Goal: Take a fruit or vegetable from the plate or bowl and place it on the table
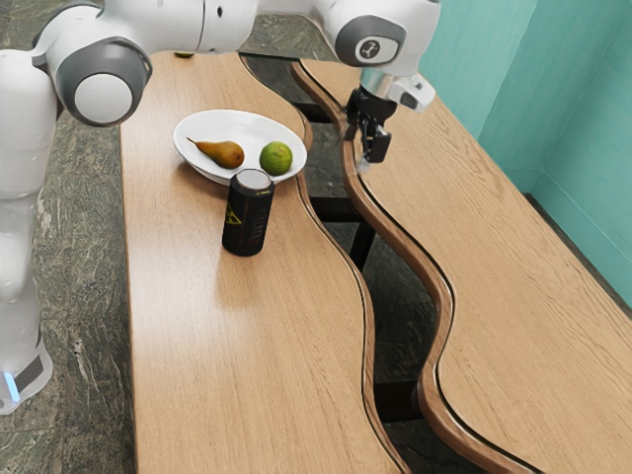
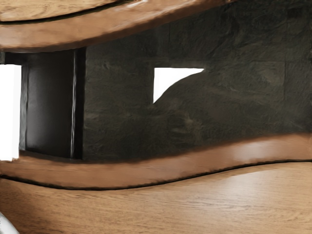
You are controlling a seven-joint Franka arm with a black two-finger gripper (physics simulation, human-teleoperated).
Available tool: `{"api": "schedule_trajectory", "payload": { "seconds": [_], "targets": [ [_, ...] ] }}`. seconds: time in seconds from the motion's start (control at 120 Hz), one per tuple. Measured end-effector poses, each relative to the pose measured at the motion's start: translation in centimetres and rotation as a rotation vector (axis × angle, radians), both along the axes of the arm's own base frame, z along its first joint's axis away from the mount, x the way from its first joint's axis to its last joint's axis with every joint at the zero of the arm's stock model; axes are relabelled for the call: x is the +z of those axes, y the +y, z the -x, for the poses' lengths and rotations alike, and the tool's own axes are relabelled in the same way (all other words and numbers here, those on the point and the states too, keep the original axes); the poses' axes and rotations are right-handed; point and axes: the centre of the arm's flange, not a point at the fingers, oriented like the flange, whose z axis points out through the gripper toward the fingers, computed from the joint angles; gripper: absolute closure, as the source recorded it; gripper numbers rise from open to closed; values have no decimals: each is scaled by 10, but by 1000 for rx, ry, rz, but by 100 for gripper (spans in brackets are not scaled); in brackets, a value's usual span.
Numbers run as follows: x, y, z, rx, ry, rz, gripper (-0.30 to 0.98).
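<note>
My gripper [image 1: 368, 158] is over the wavy gap between the table's two wooden parts, on the exterior view's right of the white bowl [image 1: 196, 163] and apart from it. Inside the bowl lie a brownish-yellow pear [image 1: 223, 153] and a green round fruit, perhaps a lime [image 1: 276, 159]. A sliver of the bowl's pale rim [image 2: 6, 226] shows at a corner of the wrist view. Both fruits rest clear of the gripper.
A black can [image 1: 248, 219] stands upright close beside the bowl. The wooden table [image 1: 237, 346] has a curved raised edge [image 1: 434, 272] along its gap, with dark crossbars [image 1: 338, 209] below. Another small object [image 1: 184, 54] sits near the far edge.
</note>
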Motion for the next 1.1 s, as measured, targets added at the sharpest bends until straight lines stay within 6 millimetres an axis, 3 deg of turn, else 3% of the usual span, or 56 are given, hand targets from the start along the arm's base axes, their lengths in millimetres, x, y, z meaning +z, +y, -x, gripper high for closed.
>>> {"api": "schedule_trajectory", "payload": {
  "seconds": [0.2, 0.275, 0.333, 0.442, 0.517, 0.567, 0.683, 0.817, 0.975, 1.1],
  "targets": [
    [10, -2, -7, -33, -75, -21, 0],
    [14, 2, 0, -31, -65, -34, 0],
    [14, 17, 17, -6, -42, -35, 0],
    [-19, 55, 66, 54, 11, -15, 0],
    [-14, 88, 100, 105, -16, -29, 0],
    [-14, 109, 113, 137, -26, -40, 0],
    [-40, 142, 130, 184, -31, -33, 0],
    [-57, 143, 123, 167, -68, -29, 0],
    [-77, 154, 145, 183, -90, -9, 0],
    [-80, 153, 142, 169, -126, -8, 0]
  ]
}}
